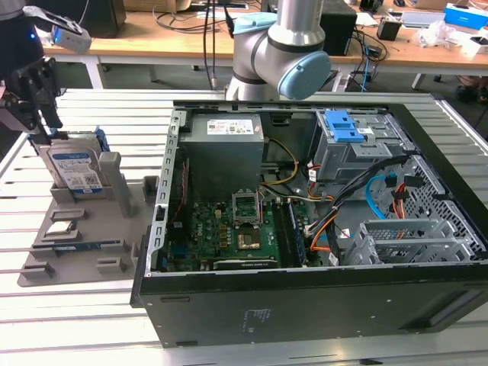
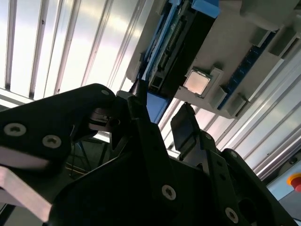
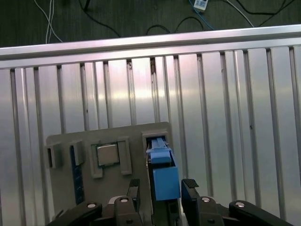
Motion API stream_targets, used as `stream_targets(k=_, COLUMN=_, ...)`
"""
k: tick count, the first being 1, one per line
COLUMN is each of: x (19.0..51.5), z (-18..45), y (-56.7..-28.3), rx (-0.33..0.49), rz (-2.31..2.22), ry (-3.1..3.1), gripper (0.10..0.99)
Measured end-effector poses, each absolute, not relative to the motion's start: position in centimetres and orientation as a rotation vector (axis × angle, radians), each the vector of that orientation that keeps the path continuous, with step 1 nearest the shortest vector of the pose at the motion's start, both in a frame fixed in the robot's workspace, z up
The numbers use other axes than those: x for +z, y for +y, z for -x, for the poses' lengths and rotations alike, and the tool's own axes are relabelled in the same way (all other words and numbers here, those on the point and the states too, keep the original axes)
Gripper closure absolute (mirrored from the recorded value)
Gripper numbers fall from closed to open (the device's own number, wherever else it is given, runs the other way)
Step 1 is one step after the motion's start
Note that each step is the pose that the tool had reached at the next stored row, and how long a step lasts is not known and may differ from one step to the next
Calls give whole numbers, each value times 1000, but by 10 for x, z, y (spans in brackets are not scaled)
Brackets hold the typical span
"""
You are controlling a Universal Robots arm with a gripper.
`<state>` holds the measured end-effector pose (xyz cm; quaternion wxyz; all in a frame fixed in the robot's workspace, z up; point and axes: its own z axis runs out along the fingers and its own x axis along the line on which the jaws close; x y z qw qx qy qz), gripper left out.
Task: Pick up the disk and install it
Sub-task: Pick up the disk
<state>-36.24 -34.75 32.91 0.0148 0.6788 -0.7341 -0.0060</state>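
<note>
One open desktop computer case (image 1: pixel 305 305) lies on its side on a slatted aluminium table (image 1: pixel 76 320), taking up most of the exterior view. Inside it are one grey power supply box (image 1: pixel 225 145), one green motherboard (image 1: pixel 221 229), and two metal drive cages, the upper one (image 1: pixel 366 152) topped by a blue plastic latch (image 1: pixel 343 126). One robot arm (image 1: pixel 282 46) rises behind the case, in front of a wooden workbench (image 1: pixel 152 34) strewn with cables.

One grey holder tray (image 1: pixel 84 229) rests on the table just beside the case, toward the exterior view's left. Three parts sit in it. One is the disk (image 1: pixel 76 171), which stands upright in a slot with its white-and-blue label facing outward. One memory stick (image 1: pixel 80 247) lies on edge, and one square silver processor chip (image 1: pixel 61 227) sits in a recess between them.

One black gripper (image 1: pixel 34 99) hangs directly over the disk's top edge. In the first wrist view its two fingers (image 3: pixel 134 188) stand apart on either side of the blue carrier frame. The jaws are parted wider than the frame, with a gap showing along one side, and nothing is gripped. The disk sits in its tray slot, well apart from the drive cages.
</note>
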Motion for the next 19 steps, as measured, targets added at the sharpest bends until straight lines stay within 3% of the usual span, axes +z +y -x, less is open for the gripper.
stream_targets(k=19, x=299, z=362, y=-348, rx=-18, rz=-2120, ry=-2277, gripper=608)
